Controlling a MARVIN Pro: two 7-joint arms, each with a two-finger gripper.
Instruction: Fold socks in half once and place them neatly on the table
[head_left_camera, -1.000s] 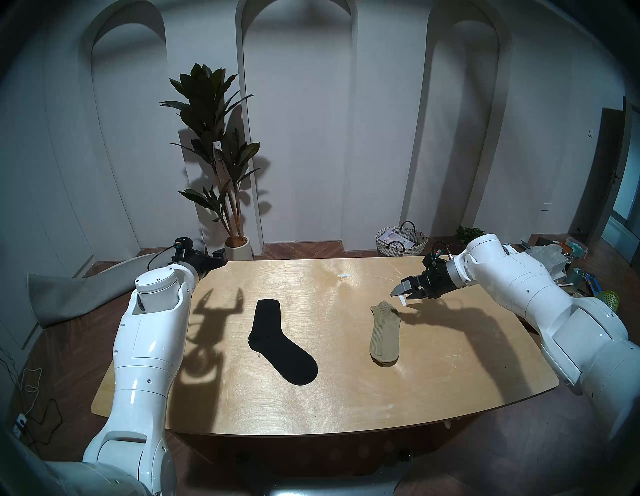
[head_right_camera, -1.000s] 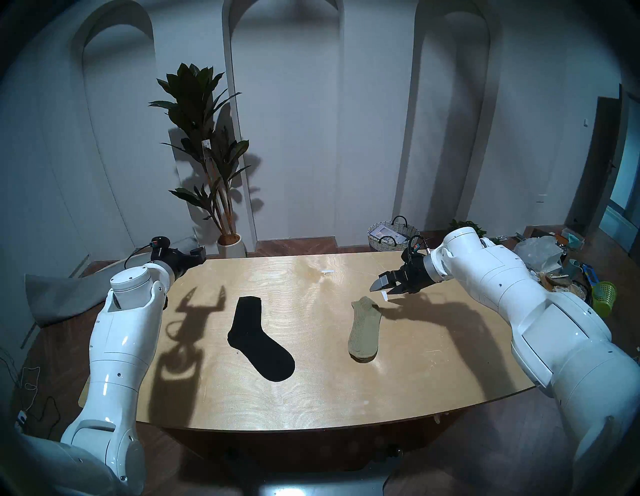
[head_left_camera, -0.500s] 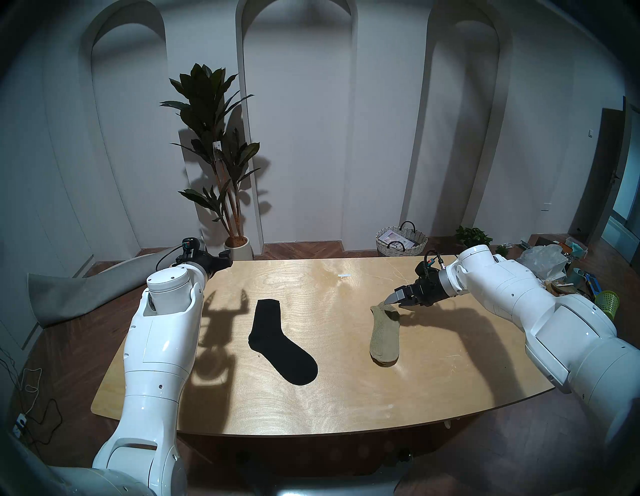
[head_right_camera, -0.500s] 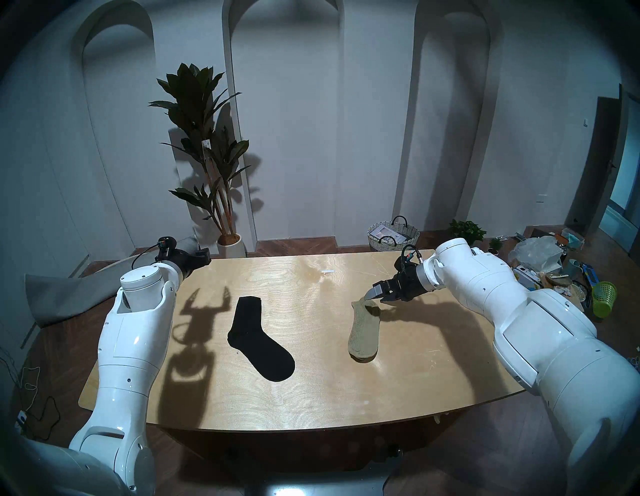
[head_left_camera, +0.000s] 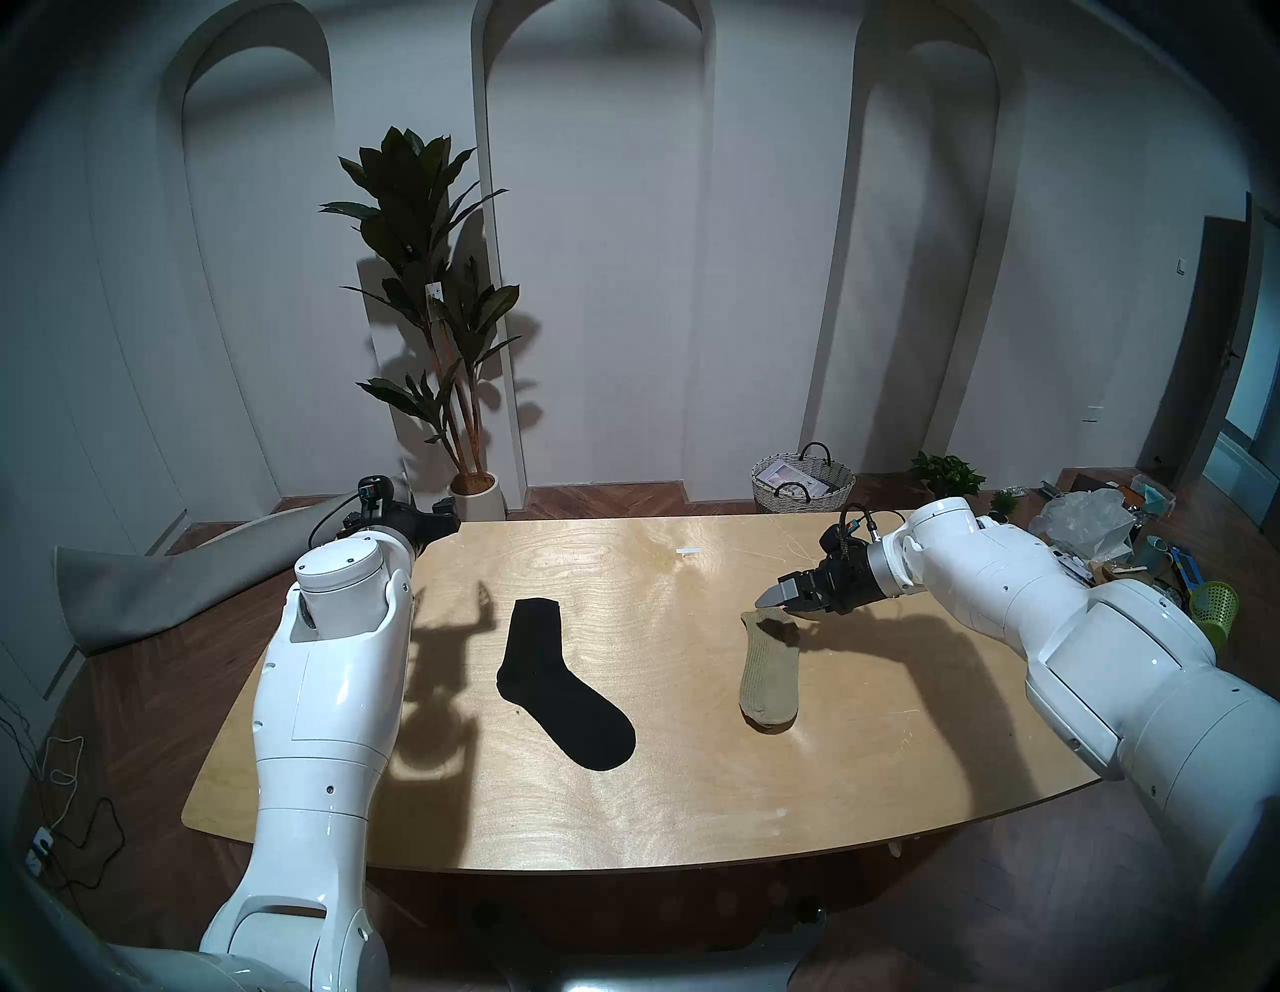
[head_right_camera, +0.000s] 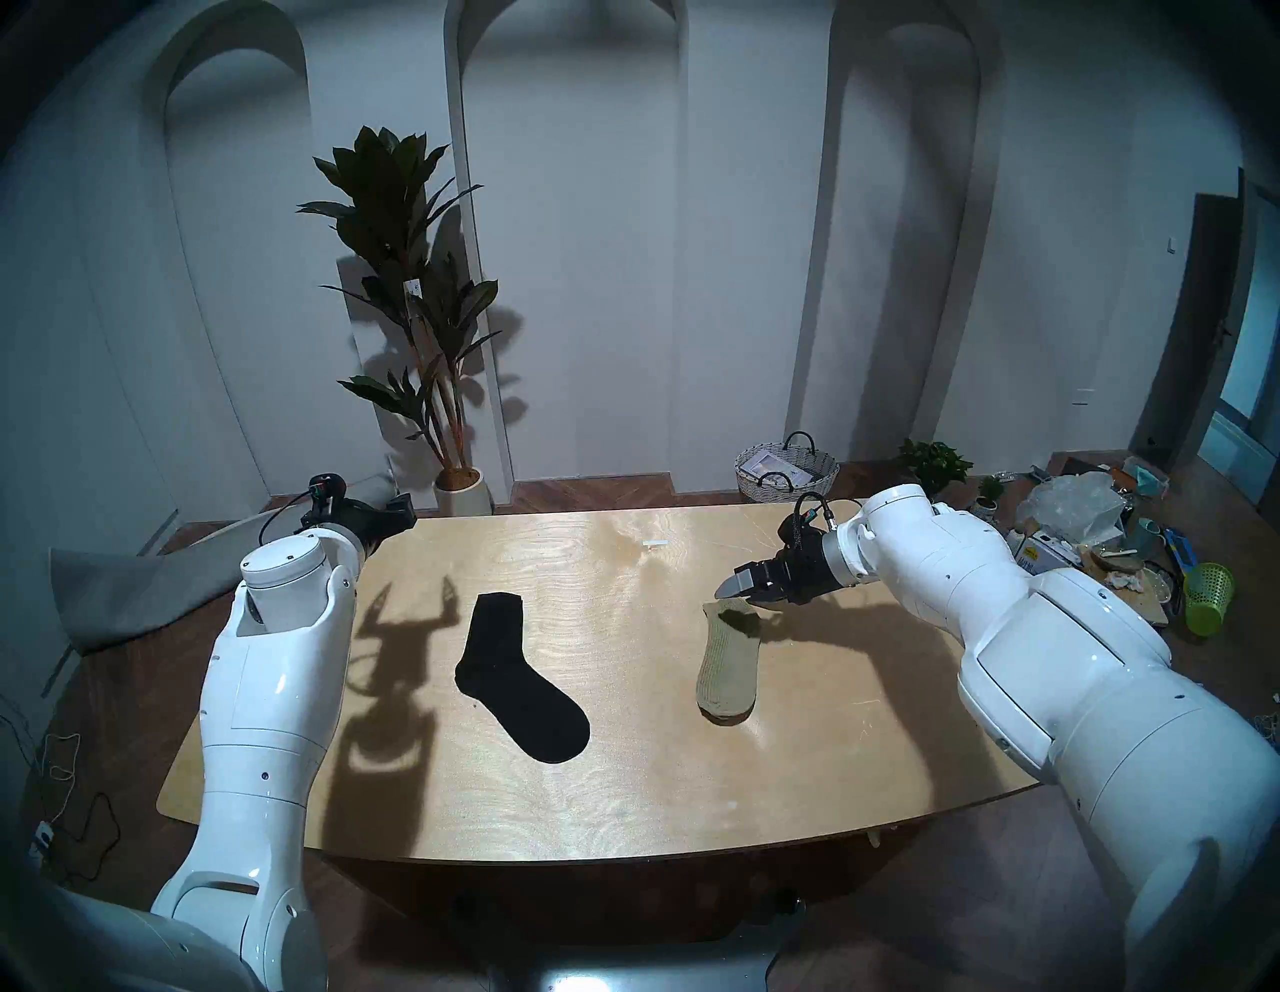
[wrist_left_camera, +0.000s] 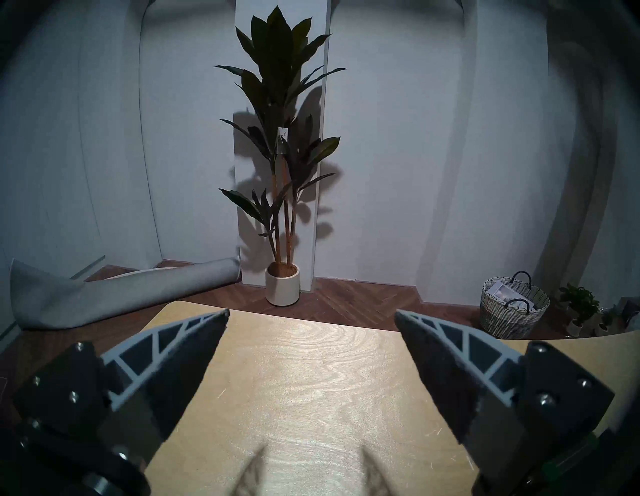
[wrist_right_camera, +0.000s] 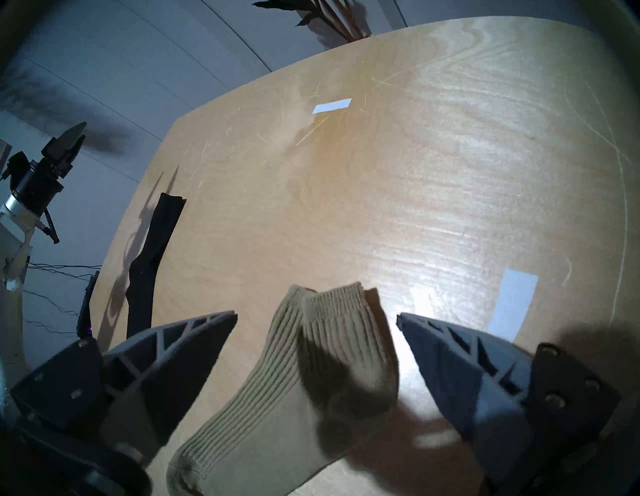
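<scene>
A black sock (head_left_camera: 561, 686) lies flat left of the middle of the plywood table (head_left_camera: 692, 796), with its cuff at the far end. An olive ribbed sock (head_left_camera: 770, 672) lies right of the middle, also with its cuff at the far end. My right gripper (head_left_camera: 779, 604) hovers open just over that cuff. In the right wrist view the cuff of the olive sock (wrist_right_camera: 311, 374) sits between the spread fingers of the right gripper (wrist_right_camera: 317, 314), with the black sock (wrist_right_camera: 152, 249) far off to the left. My left gripper (head_left_camera: 443, 516) stands open over the table's far left corner. The left wrist view shows the left gripper (wrist_left_camera: 311, 311) holding nothing.
Two white tape strips (wrist_right_camera: 332, 105) (wrist_right_camera: 512, 304) are stuck on the tabletop near the olive sock. Beyond the far edge stand a potted plant (head_left_camera: 474, 495), a wicker basket (head_left_camera: 803, 485) and a rolled grey mat (head_left_camera: 173, 582). Clutter lies on the floor at the right (head_left_camera: 1136, 547).
My right gripper has moved left and down, from beside the olive sock to over its cuff, still open. The left arm has shifted slightly to the right. The socks have not moved.
</scene>
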